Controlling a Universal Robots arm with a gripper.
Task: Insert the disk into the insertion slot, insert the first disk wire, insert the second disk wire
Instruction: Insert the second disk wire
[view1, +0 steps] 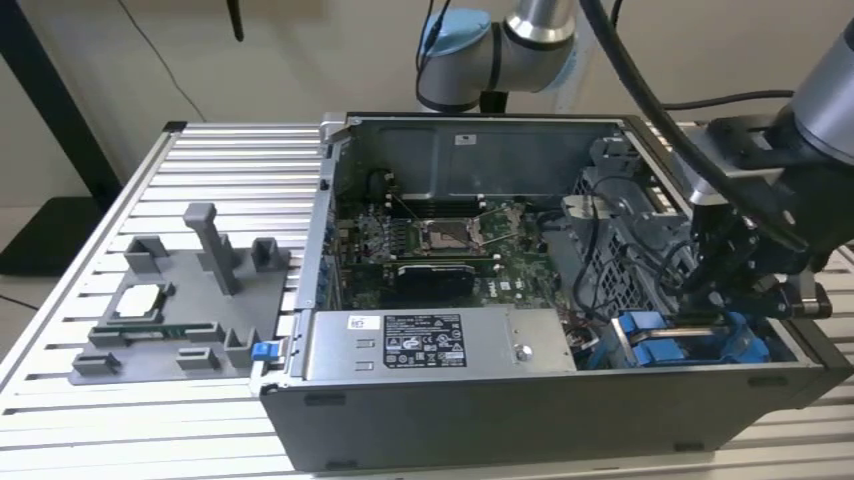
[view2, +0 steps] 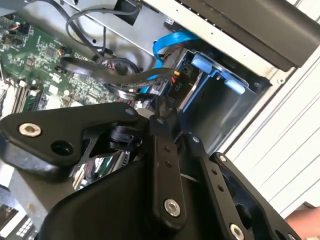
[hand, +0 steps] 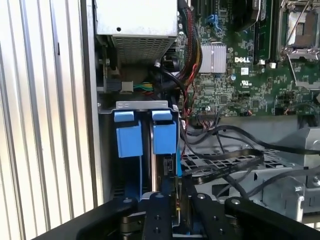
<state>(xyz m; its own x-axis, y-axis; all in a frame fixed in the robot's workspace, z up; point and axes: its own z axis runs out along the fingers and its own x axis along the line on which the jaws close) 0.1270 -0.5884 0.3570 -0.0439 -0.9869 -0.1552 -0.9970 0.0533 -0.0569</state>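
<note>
The disk (hand: 159, 172) stands edge-on inside the insertion slot (hand: 107, 150) of the grey drive cage, under its blue carrier tab (hand: 164, 136). A second blue carrier tab (hand: 129, 139) sits beside it. In the second wrist view the disk's silver edge (view2: 192, 89) shows in the blue frame (view2: 216, 70). A blue flat wire (view2: 170, 42) and a black plug (view2: 177, 84) with coloured leads reach the disk's end. My gripper (view1: 705, 300) is lowered into the cage at the exterior view's right. Its fingers (hand: 161, 220) are close together on a wire plug at the disk, with the tips (view2: 156, 116) just short of the black plug.
The open computer case (view1: 534, 420) lies on a slatted aluminium table (view1: 227, 160). Inside it are the motherboard (view1: 441, 240), the grey power-supply box (view1: 441, 345) and loose black cables (hand: 225, 150). On the exterior view's left a grey fixture (view1: 174, 300) stands beside the case.
</note>
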